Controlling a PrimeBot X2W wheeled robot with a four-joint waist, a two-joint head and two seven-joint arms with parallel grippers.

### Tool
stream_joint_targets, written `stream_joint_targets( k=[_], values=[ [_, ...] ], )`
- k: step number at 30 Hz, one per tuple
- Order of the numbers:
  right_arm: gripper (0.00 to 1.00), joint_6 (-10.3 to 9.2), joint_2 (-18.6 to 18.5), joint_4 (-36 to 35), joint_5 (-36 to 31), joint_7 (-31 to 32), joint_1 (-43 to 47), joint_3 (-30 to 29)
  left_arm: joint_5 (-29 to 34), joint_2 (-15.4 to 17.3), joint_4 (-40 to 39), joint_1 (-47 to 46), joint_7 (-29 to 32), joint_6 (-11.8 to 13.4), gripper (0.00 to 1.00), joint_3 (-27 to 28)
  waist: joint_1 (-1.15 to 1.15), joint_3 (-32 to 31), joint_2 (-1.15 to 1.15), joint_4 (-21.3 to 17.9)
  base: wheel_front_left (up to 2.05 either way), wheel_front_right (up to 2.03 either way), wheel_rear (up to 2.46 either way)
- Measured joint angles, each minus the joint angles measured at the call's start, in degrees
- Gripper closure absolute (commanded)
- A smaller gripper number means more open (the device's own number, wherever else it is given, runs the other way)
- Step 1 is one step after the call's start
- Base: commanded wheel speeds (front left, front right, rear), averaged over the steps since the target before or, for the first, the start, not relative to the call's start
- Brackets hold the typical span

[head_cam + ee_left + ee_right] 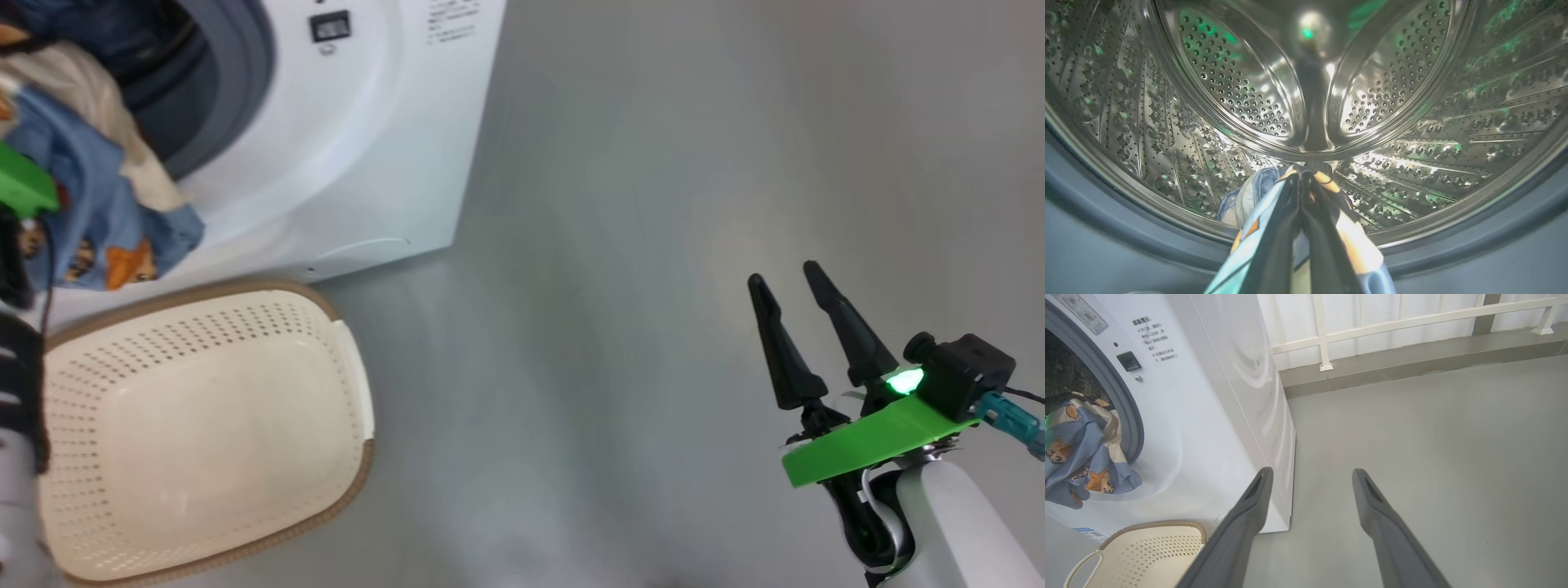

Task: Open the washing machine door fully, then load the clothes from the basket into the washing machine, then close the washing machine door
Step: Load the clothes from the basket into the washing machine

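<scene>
**A:** What is the left hand doing?

**B:** The left hand [1300, 176] is clenched. Its two dark fingers are pressed together on the clothes [1249, 198]. Light blue and cream fabric with orange print lies along both sides of the fingers. More of it bunches just beyond them, to their left.

**A:** Where is that hand?

**B:** It is at the round mouth of the washing machine [351, 147]. Straight ahead of the fingertips is the perforated steel drum [1241, 81], shiny and flecked with green glints. The grey gasket [1086, 228] curves beneath the hand and up either side of it. From the head view, the bundle of clothes hangs across the gasket's lower edge and droops onto the white front panel.

**A:** And the basket?

**B:** The basket [204, 425] sits on the floor [653, 204], below the hanging clothes and close against the machine's front. It is cream and perforated, with a brown rim, and its bottom is in plain sight.

**A:** What about the right hand?

**B:** The right hand [784, 275] is released, with its fingers spread and grey floor showing between them. It hangs over the floor, well apart from the machine and the basket. The machine's near corner is ahead and to its left. The basket lies to the lower left of its fingers. A pale railing [1323, 335] stands far ahead.
</scene>
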Motion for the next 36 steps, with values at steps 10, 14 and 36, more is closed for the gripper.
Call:
stream_joint_targets(
  k=[10,14,36],
  values=[
    [0.00,0.01,0.6,-0.7,0.4,0.0,-1.8,0.6,2.5,1.9,-6.9,-7.6,0.0,1.6,1.00,1.0,0.00,4.0,0.00,-2.1,0.00,0.00,0.00],
    [0.00,0.01,0.9,-0.8,0.4,0.0,-2.5,0.6,4.9,2.2,-15.2,-7.7,0.0,2.1,1.00,1.9,0.00,5.3,0.00,-2.5,0.00,0.00,0.00],
    [0.00,0.00,1.1,-0.7,0.5,0.0,-3.4,1.5,7.2,1.4,1.7,-5.8,0.0,1.5,0.00,1.9,0.00,5.5,0.00,-0.9,0.00,0.00,0.00]
  ],
)
